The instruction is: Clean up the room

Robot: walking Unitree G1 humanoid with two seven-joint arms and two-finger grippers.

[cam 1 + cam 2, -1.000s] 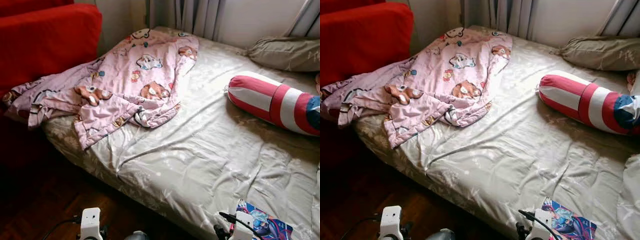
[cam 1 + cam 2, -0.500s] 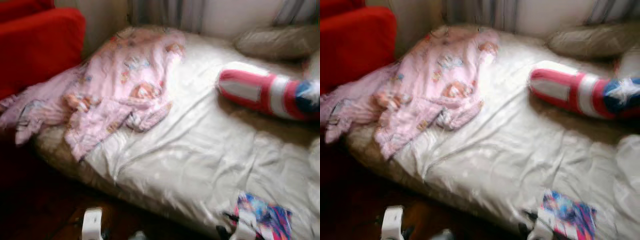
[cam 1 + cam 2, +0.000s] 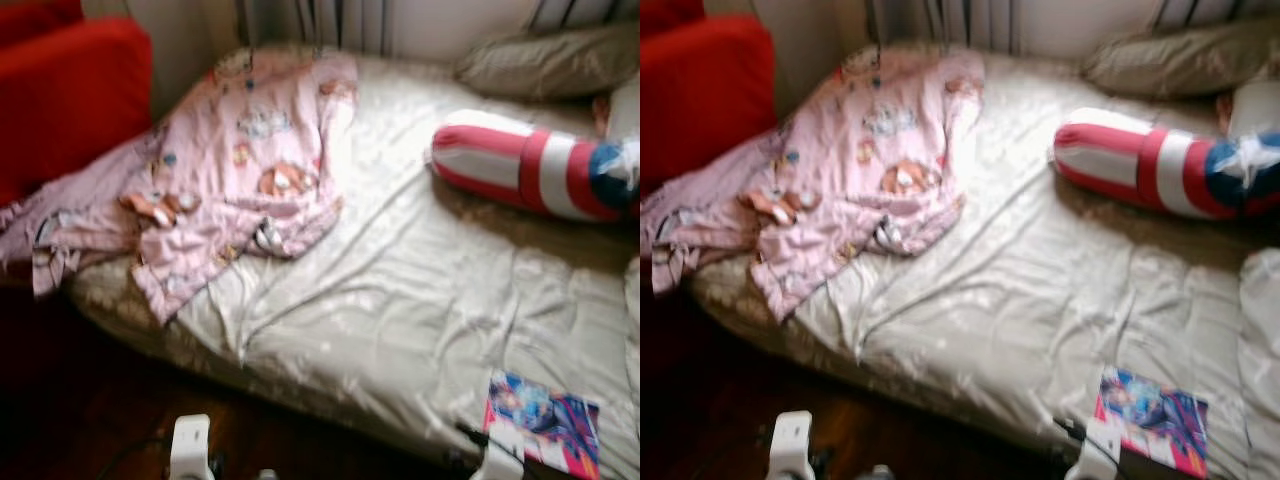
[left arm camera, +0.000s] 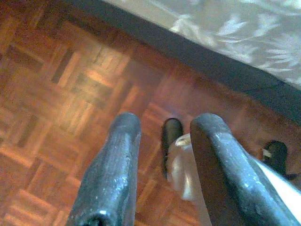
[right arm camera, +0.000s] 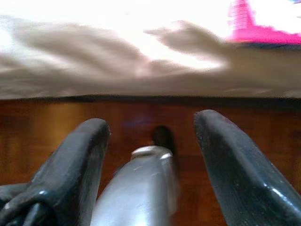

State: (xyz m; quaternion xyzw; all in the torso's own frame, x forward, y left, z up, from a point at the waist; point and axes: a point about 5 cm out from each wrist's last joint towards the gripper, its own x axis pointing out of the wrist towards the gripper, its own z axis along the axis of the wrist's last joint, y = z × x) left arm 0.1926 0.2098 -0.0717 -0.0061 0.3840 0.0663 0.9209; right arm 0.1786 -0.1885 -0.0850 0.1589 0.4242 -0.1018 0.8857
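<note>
A crumpled pink blanket with cartoon prints (image 3: pixel 240 170) lies on the left part of the bed (image 3: pixel 400 300), one end trailing off toward the red sofa. A red and white striped bolster with a blue end (image 3: pixel 530 165) rests at the far right, in front of a beige pillow (image 3: pixel 550 62). A colourful magazine (image 3: pixel 545 430) lies at the bed's near edge. Both arms hang low over the floor. My left gripper (image 4: pixel 167 122) is open over the parquet beside the bed. My right gripper (image 5: pixel 151 122) is open too, facing the bed's side below the magazine.
A red sofa (image 3: pixel 70 90) stands against the bed's left end. Dark parquet floor (image 3: pixel 90 420) runs along the bed's near side. Curtains (image 3: pixel 320 20) hang behind the bed. My own leg (image 5: pixel 141 188) shows beyond the right gripper's fingers.
The whole picture has shifted and blurred, so the camera has moved; more of the magazine and the bolster's blue end now show. Nothing on the bed has moved.
</note>
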